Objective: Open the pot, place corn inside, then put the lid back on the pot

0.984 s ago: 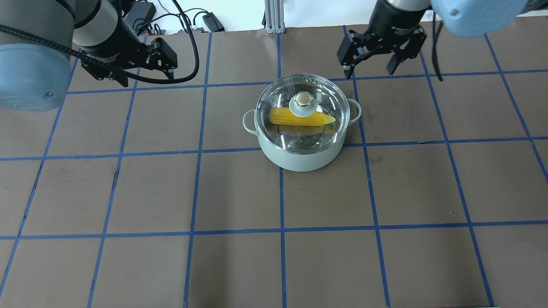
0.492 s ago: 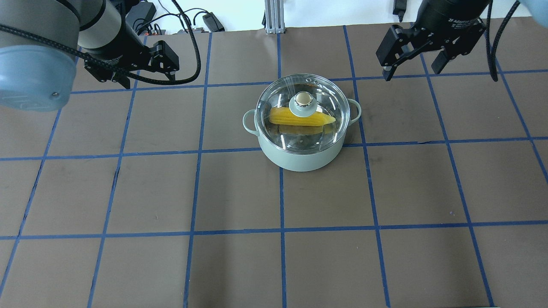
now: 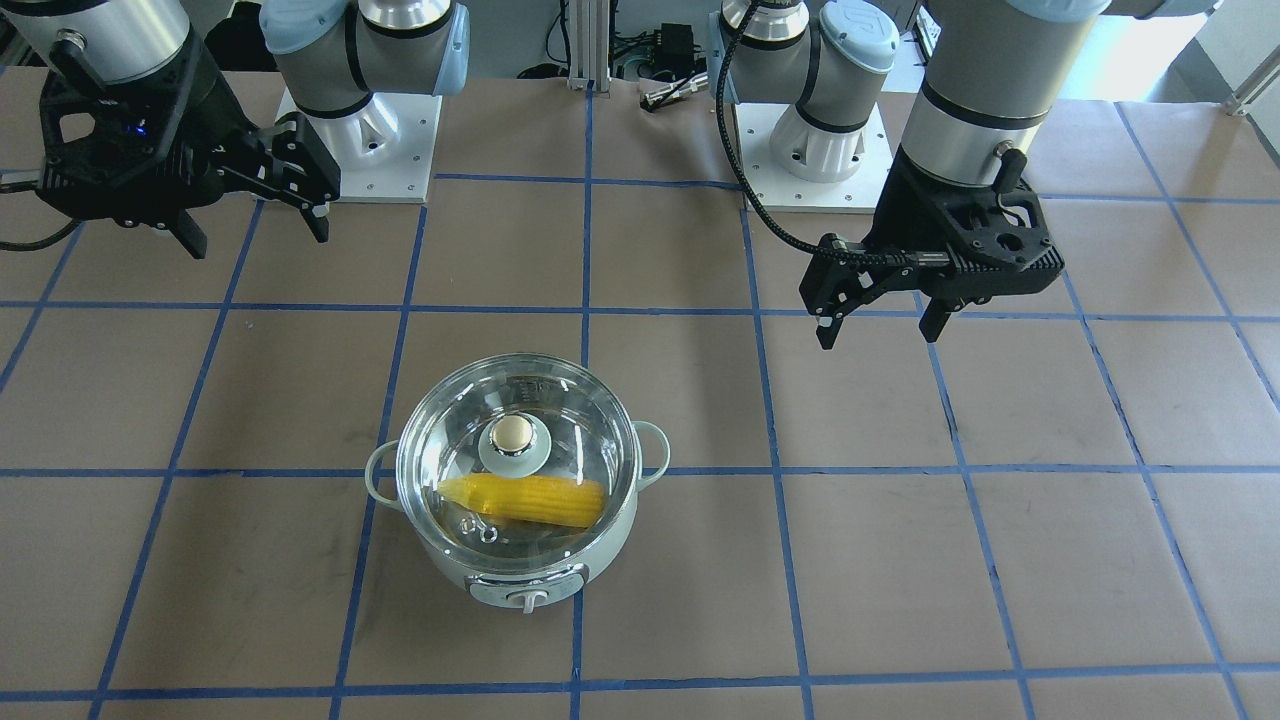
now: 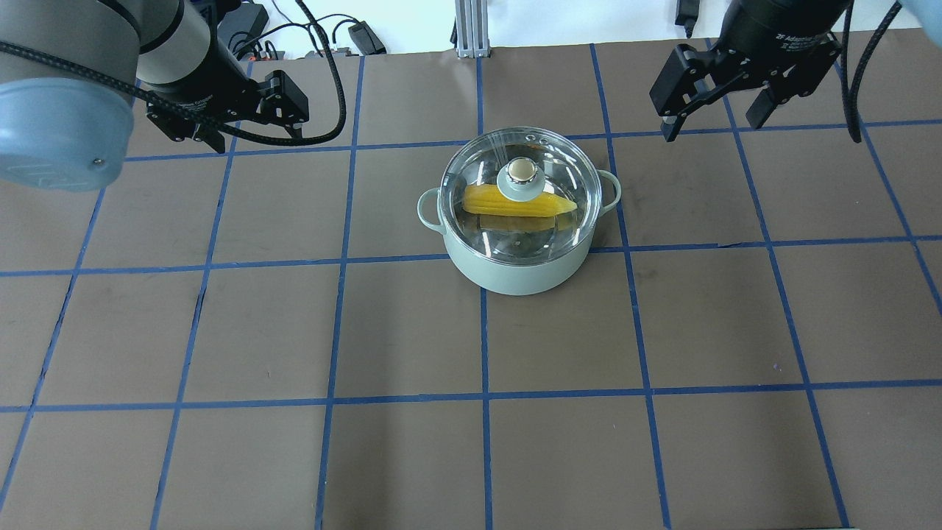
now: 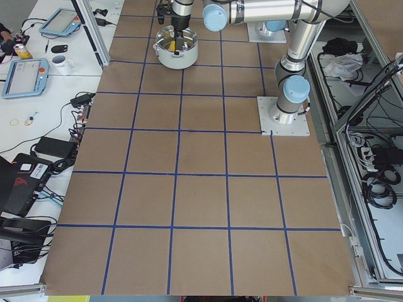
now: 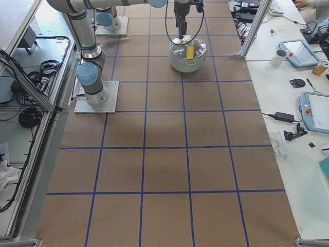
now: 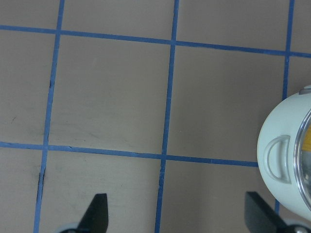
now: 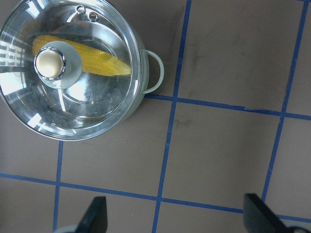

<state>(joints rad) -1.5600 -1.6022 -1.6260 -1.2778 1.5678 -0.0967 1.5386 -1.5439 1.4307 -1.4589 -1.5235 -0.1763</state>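
I see the pot [image 4: 519, 278] standing mid-table, the lid [image 4: 482, 158] seated on its rim and the corn [image 4: 482, 199] lying inside under the glass. The left gripper [image 4: 259, 138] and right gripper [image 4: 711, 129] hang well off to either side, fingers spread, empty.

The surface [image 4: 412, 331] is a flat brown sheet divided into large squares by blue tape lines [image 4: 486, 396]. In the overhead view the pot [image 4: 519, 276] stands directly on it, a little toward 12 o'clock from the middle, sitting over a crossing of two lines. A short dark slit [image 4: 202, 300] marks the sheet toward 3 o'clock of the pot. In the front-facing view, two white base plates [image 3: 415, 150] [image 3: 790, 195] lie flat at 11 and 1 o'clock from the pot.
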